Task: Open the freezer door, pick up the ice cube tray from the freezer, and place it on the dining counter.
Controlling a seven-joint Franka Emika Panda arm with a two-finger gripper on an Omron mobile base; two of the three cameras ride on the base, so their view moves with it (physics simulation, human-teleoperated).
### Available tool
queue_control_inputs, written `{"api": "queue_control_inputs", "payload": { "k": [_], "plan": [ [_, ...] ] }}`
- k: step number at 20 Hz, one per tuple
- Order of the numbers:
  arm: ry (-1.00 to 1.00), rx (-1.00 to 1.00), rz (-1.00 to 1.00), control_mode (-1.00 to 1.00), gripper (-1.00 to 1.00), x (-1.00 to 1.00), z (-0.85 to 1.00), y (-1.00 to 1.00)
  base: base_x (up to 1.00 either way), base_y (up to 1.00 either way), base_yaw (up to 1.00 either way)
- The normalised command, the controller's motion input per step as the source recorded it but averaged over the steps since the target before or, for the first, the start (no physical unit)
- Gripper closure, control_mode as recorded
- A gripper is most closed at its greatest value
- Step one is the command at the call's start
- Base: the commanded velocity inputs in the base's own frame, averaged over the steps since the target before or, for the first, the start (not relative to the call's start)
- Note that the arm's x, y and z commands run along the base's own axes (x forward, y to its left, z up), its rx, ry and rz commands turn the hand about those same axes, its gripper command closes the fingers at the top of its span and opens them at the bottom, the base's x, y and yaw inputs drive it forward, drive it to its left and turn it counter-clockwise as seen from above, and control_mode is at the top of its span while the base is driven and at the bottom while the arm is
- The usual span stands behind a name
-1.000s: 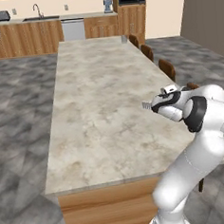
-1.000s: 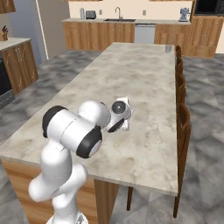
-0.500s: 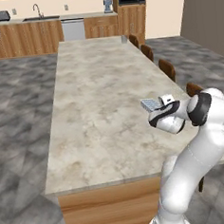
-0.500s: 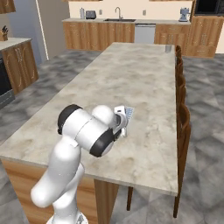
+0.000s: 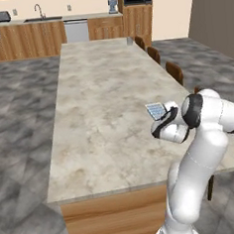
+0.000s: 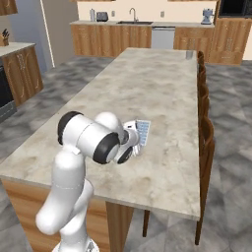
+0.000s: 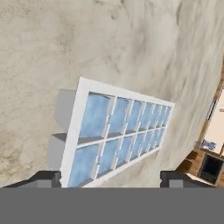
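The ice tray (image 7: 118,133) rests on the counter (image 5: 97,95), the claw (image 7: 109,178) spread open around it (placing step); next, lift clear.

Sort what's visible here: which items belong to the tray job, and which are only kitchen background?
Belongs to the job:
- ice cube tray, lying on the stone top
- dining counter
- gripper, fingertips spread either side of the tray's near end

Just background:
- chairs along the counter's right side
- wall counter with sink
- toaster
- dishwasher
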Motion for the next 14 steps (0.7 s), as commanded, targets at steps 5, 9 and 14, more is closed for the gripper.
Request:
{"api": "queue_control_inputs", "payload": {
  "k": [5, 9, 14],
  "plan": [
    [0.31, 0.0, 0.0, -1.0, -1.0, 0.1, 1.0, 0.0, 0.0, 0.0, 0.0],
    [0.3, 0.01, 0.0, -1.0, -1.0, 0.04, 1.0, -0.02, 0.0, 0.0, 0.0],
    [0.32, 0.1, 0.0, -1.0, -1.0, 0.07, 1.0, -0.16, 0.0, 0.0, 0.0]
  ]
}}
